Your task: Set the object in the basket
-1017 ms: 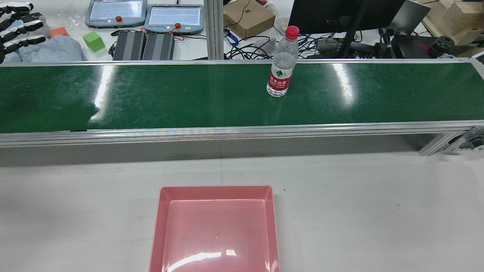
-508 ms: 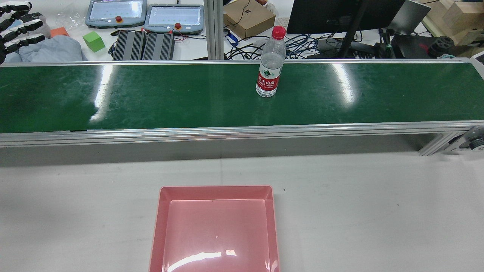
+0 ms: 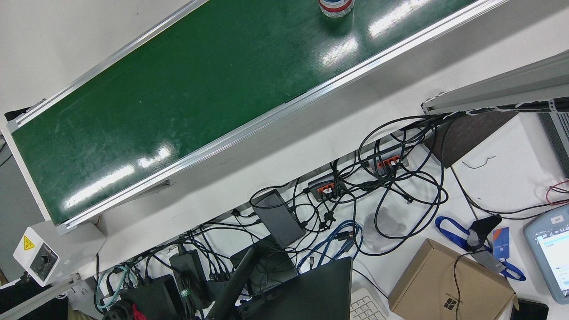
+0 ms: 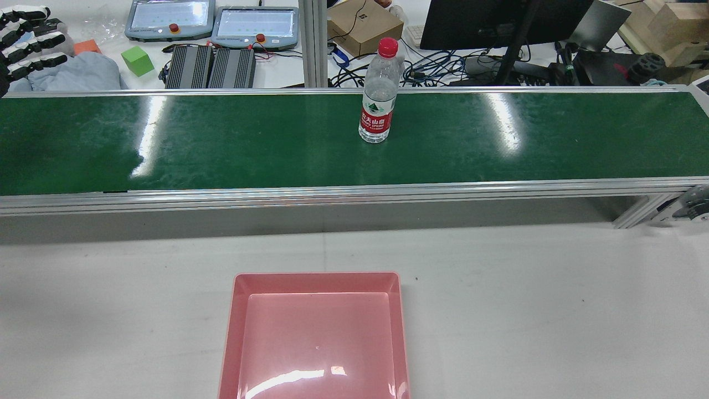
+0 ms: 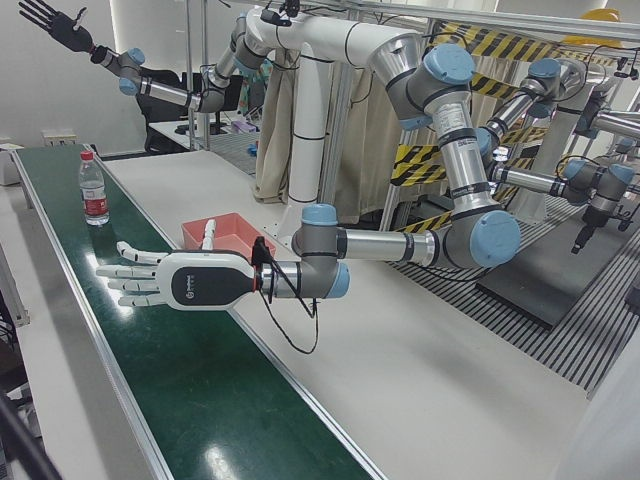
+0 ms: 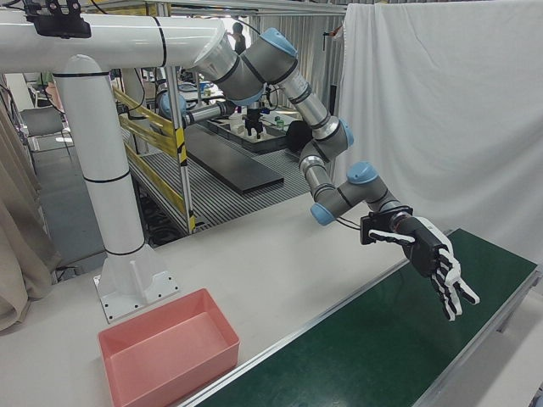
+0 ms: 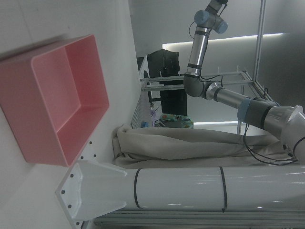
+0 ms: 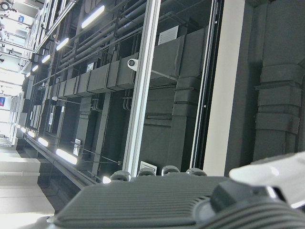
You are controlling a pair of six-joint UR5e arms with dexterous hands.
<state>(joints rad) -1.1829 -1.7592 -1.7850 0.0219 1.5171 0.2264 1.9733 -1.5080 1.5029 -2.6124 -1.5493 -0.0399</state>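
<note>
Your water bottle (image 4: 378, 100) stands upright on the green conveyor belt (image 4: 221, 144), about midway across its width and roughly in line with the pink basket (image 4: 316, 276). The basket sits on the white table (image 4: 526, 310) on the robot's side of the belt, well apart from the bottle, and holds nothing.

Your left hand (image 5: 170, 285) hovers over the belt near its left end, palm facing sideways and fingers stretched out and spread, holding nothing. It is well apart from the bottle, which is further along the belt. In the rear view only its fingertips (image 4: 33, 41) show, at the top left corner.

Your right hand (image 5: 55, 22) is raised high above the station (its camera sees only ceiling), fingers fanned apart and holding nothing.
</note>
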